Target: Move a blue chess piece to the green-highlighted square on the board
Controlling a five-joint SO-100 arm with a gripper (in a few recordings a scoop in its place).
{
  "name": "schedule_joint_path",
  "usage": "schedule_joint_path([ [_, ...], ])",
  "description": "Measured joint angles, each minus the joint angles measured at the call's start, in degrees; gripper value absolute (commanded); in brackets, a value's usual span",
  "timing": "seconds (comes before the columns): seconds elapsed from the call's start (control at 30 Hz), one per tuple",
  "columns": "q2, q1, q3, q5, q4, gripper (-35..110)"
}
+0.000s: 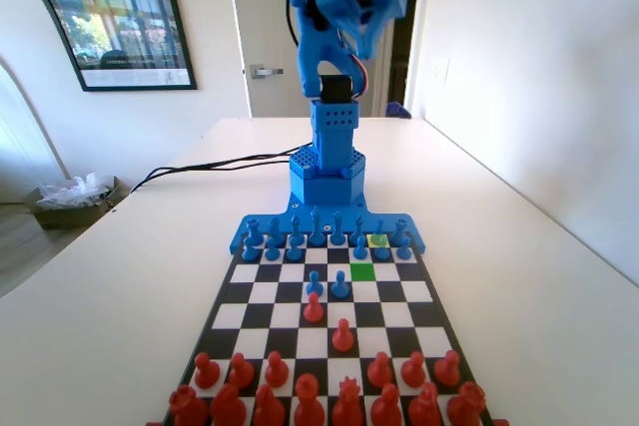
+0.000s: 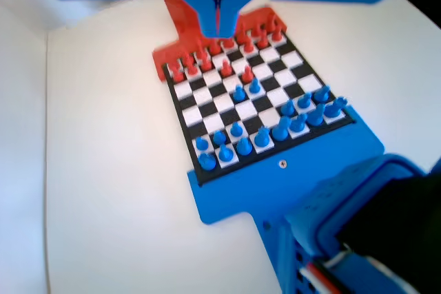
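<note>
The board [image 1: 397, 292] lies lengthwise on the white table, with blue pieces [image 1: 318, 236] in two rows at its far end by the arm's base. The green-highlighted square [image 1: 362, 270] is bare, one row in front of them, right of centre. A paler yellow-green square [image 1: 378, 240] sits just behind it to the right, among the blue pieces. Two blue pawns [image 1: 340, 285] stand advanced near mid-board. In the wrist view the board [image 2: 220, 105] is far below, and my gripper [image 2: 219, 27] hangs high at its blue end, jaws pressed together and holding nothing.
Red pieces [image 1: 319, 396] fill the near rows, and two red pawns [image 1: 342, 334] stand forward, one directly in front of a blue pawn. Black cables [image 1: 200, 167] run across the table at the far left. The table's edge falls away on the left; a white wall borders it on the right.
</note>
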Motion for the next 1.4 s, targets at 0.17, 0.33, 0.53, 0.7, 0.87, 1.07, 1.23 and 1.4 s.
schedule_joint_path([
  [0.17, -3.2, -2.1, 4.8, 0.8, -3.6, 3],
  [0.33, -6.1, -3.4, 7.9, 2.4, -8.3, 3],
  [0.53, -9.2, -5.6, 12.2, 4.7, -13.2, 3],
  [0.7, -9.9, -6.9, 15.9, 5.5, -17.9, 3],
  [0.87, -10.7, -8.1, 20.3, 6.1, -22.9, 3],
  [1.07, -11.7, -8.0, 24.1, 5.3, -26.5, 4],
  [1.23, -11.7, -8.1, 27.1, 3.3, -29.2, 4],
  [1.4, -12.0, -7.5, 30.7, 1.7, -33.9, 6],
])
